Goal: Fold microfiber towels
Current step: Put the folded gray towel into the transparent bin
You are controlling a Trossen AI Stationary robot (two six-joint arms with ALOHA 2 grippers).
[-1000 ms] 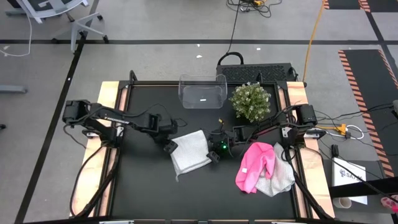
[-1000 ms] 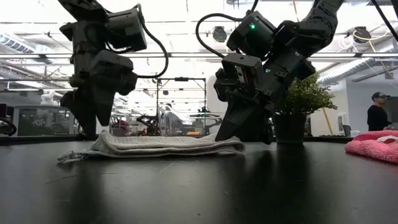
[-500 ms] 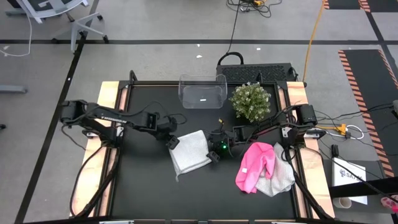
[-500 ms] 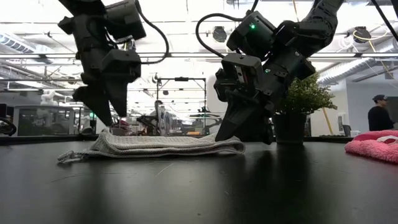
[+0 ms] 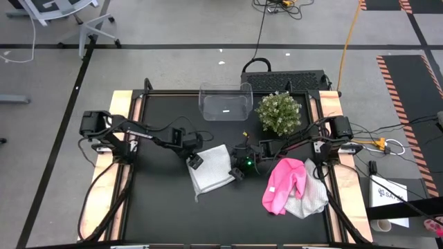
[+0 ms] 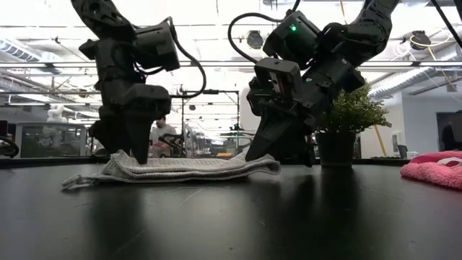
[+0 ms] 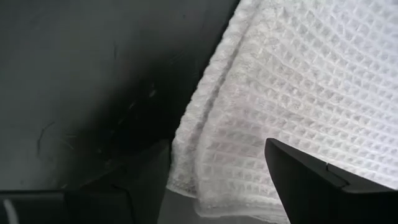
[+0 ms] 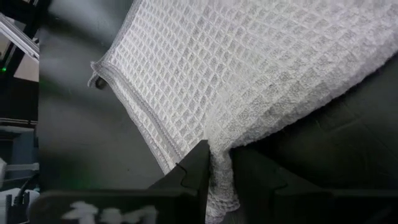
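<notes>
Low view is showing you the black surface (image 6: 231, 217) running across the bottom of the frame, with the white waffle towel (image 6: 173, 168) lying folded flat at centre left. Your left end effector (image 6: 126, 148) is standing over the towel's left end with its fingers spread wide, one on each side of the towel's edge in its wrist view. Your right end effector (image 6: 263, 148) is pinching the towel's right edge, fingers narrow around a fold of cloth (image 8: 217, 168). Farther right, at the frame's right edge, the pink towel (image 6: 437, 170) is resting bunched; the high view is showing it lying over another pale towel (image 5: 308, 197). Behind, a potted plant (image 6: 346, 123) is standing.
</notes>
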